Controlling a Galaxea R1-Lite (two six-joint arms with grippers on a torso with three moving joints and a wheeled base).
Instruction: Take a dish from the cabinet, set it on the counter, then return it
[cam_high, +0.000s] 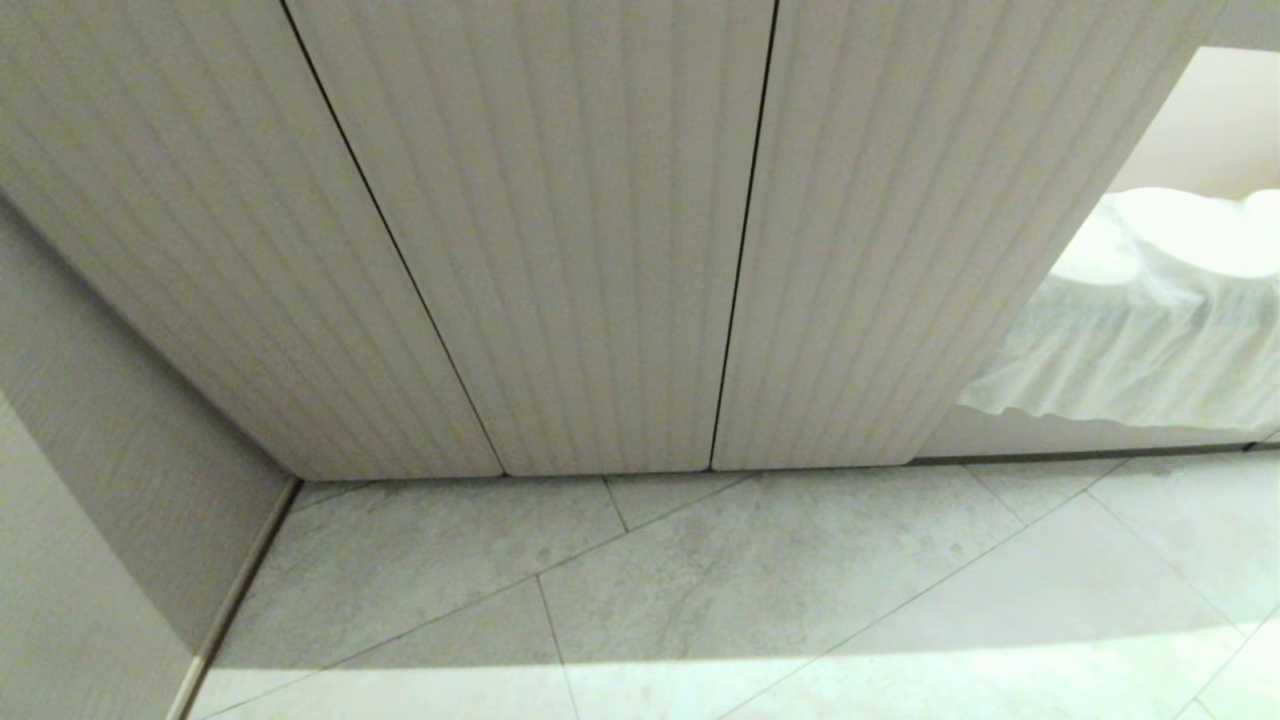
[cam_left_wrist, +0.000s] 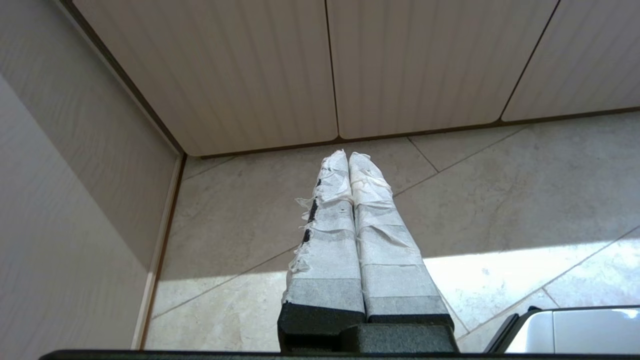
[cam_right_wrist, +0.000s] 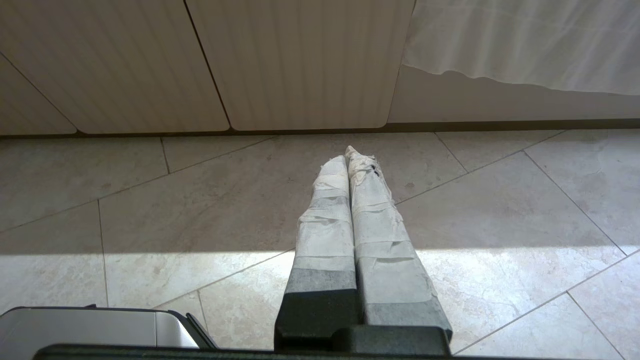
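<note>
- The cabinet (cam_high: 560, 250) is seen filling the upper part of the head view, its three fluted beige doors all closed, with thin dark gaps between them
- The dish is shown in no view, so its place cannot be told
- The left pincer (cam_left_wrist: 348, 156) is held low over the tiled floor (cam_high: 760, 590), its two tape-wrapped fingers (cam_left_wrist: 327, 240) pressed together with nothing between them, pointed toward the foot of the cabinet doors
- The right pincer (cam_right_wrist: 348, 156) is likewise pressed together and empty, held above the floor in front of the doors
- A white cloth (cam_high: 1140, 340) is seen draped at the right edge of the head view, beside the cabinet
- A grey wall (cam_high: 110, 480) is seen at the lower left
</note>
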